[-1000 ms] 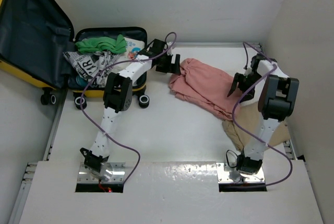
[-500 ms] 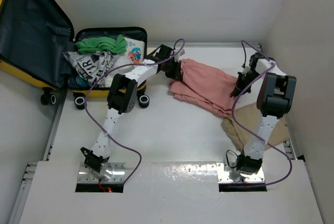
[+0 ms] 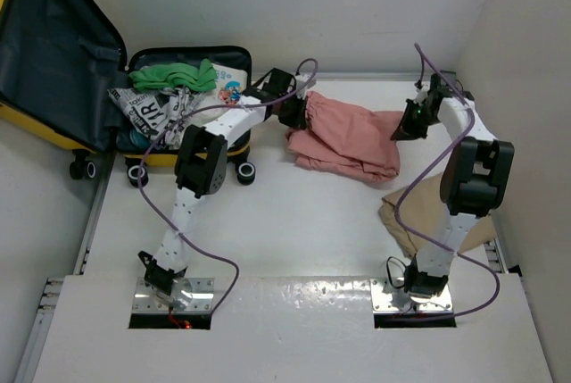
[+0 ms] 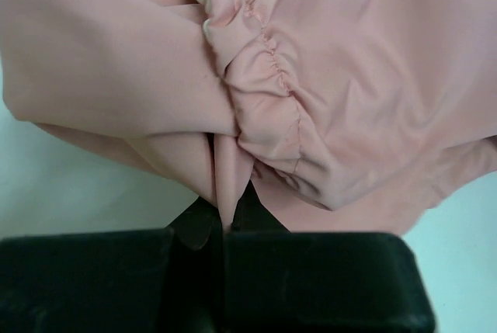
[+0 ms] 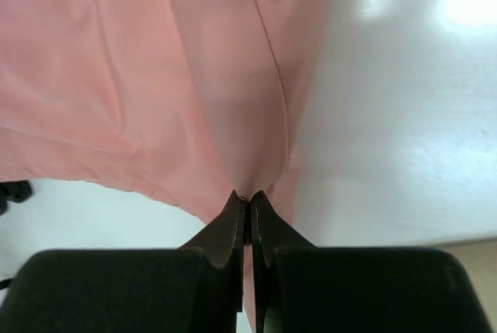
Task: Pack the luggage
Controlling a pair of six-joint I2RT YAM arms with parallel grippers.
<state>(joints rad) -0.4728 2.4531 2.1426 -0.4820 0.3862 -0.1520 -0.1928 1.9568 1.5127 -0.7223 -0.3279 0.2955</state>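
Two grippers, one garment between them. Left gripper (image 3: 290, 113) clamps the ruffled, gathered edge of the pink garment (image 3: 348, 137); in the left wrist view a thin fold of cloth is pinched tight between its jaws. Right gripper (image 3: 403, 126) grips the opposite, right-hand edge of the same garment; the right wrist view shows its fingertips pressed together on a narrow pleat of pink fabric, no gap visible.

Pink garment lies bunched and partly folded on the white surface (image 3: 294, 222), spread between the two grippers, far centre of the top view.

Luggage (image 3: 53, 44) sits at the far left, open. Its lid stands up against the left wall, dark lining facing in. The lower half lies flat, black wheels (image 3: 243, 171) toward the arms. Inside: a green garment (image 3: 174, 75) on top, black-and-white printed fabric (image 3: 147, 111) spilling over the left side. Left gripper is just beside the luggage's right edge, not over it.

Tan cloth (image 3: 397, 215) lies on the surface near the right arm, partly hidden by it, apart from the pink garment.
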